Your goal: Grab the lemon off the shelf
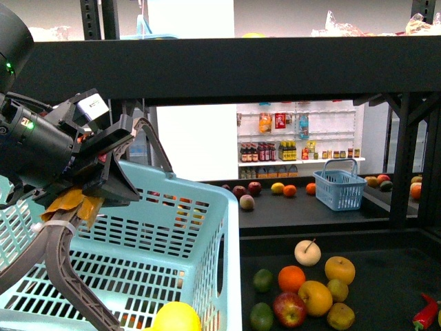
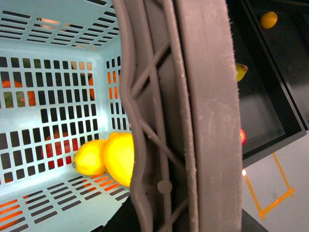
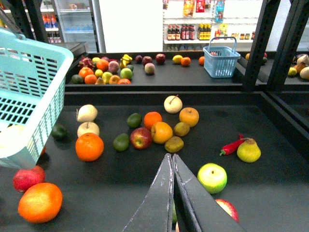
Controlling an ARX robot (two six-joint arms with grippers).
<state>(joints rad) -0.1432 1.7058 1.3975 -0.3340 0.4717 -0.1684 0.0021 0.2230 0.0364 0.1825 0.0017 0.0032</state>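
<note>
Two bright yellow lemons (image 2: pixel 89 157) lie side by side on the floor of a light blue slotted basket (image 2: pixel 53 96). One lemon (image 1: pixel 177 318) shows at the bottom of the front view. My left gripper (image 1: pixel 103 172) is shut on the basket's grey-brown handle (image 1: pixel 69 269), which fills the middle of the left wrist view (image 2: pixel 193 121). The basket hangs left of the shelf's dark deck (image 1: pixel 386 289). My right gripper (image 3: pixel 172 157) is shut and empty, with its tips over the deck (image 3: pixel 96 193) near a green apple (image 3: pixel 212 177).
Loose fruit lies on the deck: oranges (image 3: pixel 89 146), red apples (image 3: pixel 141 137), limes (image 3: pixel 121 141), a pear (image 3: pixel 248 150) and a red chilli (image 3: pixel 231 146). A small blue basket (image 3: pixel 221 60) stands on the far deck. An upper black shelf deck (image 1: pixel 275 65) spans overhead.
</note>
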